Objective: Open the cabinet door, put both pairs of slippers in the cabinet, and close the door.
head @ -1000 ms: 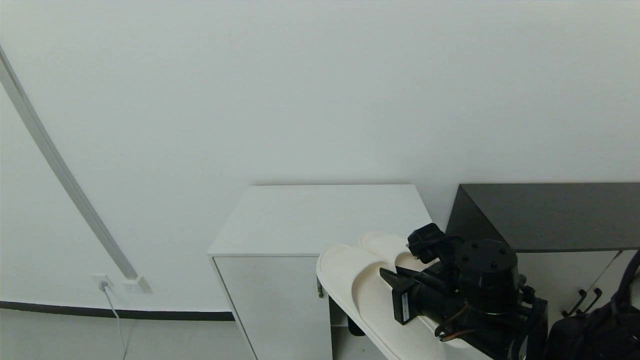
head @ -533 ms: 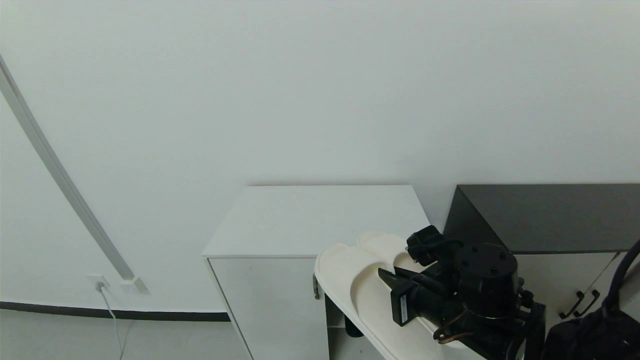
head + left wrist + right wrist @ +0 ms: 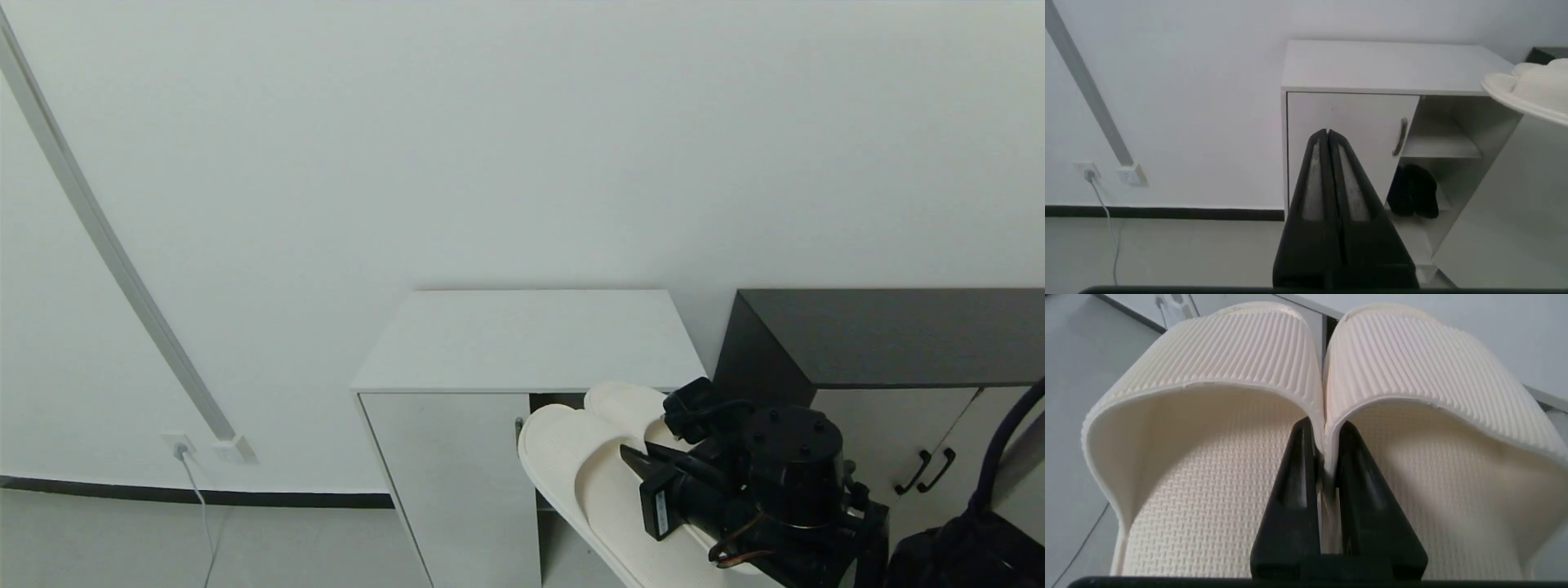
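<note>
In the head view, a pair of cream slippers (image 3: 588, 474) hangs side by side in front of the white cabinet (image 3: 522, 339). My right gripper (image 3: 653, 449) is shut on their inner edges; the right wrist view shows its fingers (image 3: 1300, 457) pinching both cream slippers (image 3: 1225, 384) together. The cabinet's left door (image 3: 449, 482) is closed and its right side stands open. In the left wrist view a dark pair of slippers (image 3: 1413, 192) lies inside under a shelf (image 3: 1441, 147). My left gripper (image 3: 1327, 137) is shut and empty, pointing at the cabinet (image 3: 1388, 65) from farther back.
A black-topped cabinet (image 3: 890, 335) with dark handles (image 3: 922, 472) stands right of the white one. Part of my right arm shows at the lower right. On the left wall are an outlet with a cable (image 3: 181, 447) and a slanted conduit (image 3: 114, 261). Bare floor lies left of the cabinet.
The head camera has shifted, so the whole picture moved. The cream slippers now sit lower against the cabinet, before its open side. The right gripper keeps its hold.
</note>
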Available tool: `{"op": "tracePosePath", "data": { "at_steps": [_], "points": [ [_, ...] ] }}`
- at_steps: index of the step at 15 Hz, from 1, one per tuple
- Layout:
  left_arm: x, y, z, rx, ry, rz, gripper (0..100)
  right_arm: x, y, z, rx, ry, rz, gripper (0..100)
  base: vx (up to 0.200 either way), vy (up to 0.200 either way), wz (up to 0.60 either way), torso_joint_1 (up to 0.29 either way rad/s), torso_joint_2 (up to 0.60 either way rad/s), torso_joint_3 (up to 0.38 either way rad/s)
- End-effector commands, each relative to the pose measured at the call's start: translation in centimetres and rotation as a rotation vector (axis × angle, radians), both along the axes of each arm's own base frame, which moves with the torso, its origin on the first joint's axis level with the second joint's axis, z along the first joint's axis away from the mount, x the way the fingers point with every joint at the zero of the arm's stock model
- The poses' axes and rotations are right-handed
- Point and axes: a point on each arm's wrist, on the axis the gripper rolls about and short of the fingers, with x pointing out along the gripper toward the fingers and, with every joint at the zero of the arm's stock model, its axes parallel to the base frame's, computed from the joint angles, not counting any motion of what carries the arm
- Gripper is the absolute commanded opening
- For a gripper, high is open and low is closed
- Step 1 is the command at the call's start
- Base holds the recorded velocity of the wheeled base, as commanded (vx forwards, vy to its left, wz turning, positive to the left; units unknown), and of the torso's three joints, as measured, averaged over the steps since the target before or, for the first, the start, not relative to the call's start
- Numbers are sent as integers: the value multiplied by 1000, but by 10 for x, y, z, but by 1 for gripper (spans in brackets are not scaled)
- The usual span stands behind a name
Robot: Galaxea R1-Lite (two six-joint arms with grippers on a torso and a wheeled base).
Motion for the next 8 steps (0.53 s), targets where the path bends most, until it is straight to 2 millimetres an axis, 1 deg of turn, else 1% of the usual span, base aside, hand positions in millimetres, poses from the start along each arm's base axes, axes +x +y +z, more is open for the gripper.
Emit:
{"op": "tracePosePath", "data": {
  "at_steps": [1, 5, 6, 8],
  "points": [
    [0, 0, 0, -1, 1, 2, 0, 0, 0, -1, -4, 4, 2, 0, 0, 0, 0, 0, 0, 0],
    [0, 0, 0, -1, 1, 2, 0, -1, -1, -4, -11, 8, 2, 0, 0, 0, 0, 0, 0, 0],
    [0, 0, 0, -1, 1, 2, 0, -2, -1, -5, -19, 6, 6, 0, 0, 0, 0, -85, 159, 95],
    [0, 0, 0, -1, 1, 2, 0, -2, -1, -5, -20, -6, 8, 0, 0, 0, 0, -141, 317, 158]
  ]
}}
